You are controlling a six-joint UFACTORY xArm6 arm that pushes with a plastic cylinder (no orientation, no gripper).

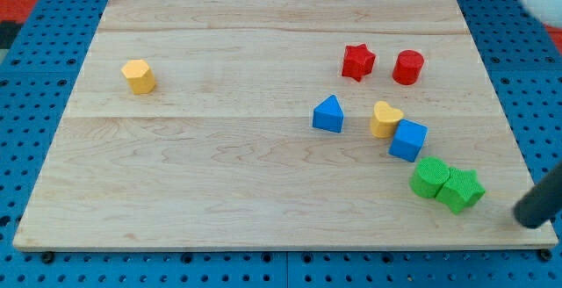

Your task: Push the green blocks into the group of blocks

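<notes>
On the wooden board (219, 165), two green blocks sit touching near the right corner: a green round block (429, 177) and a green star (462, 189). My tip (529, 218) rests just right of the star, apart from it. Just beyond the green pair lie a blue cube (408, 140), yellow heart (385, 118) and blue triangle (328, 114); farther off, a red star (357, 61) and red cylinder (408, 67). A yellow hexagon (139, 75) sits far left.

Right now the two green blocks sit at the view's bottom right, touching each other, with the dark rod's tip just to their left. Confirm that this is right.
One detail is wrong. In the camera view my tip stands to the right of the two green blocks, not their left, apart from them. The green round block and the green star block do sit at the view's bottom right on the wooden board, touching each other.
</notes>
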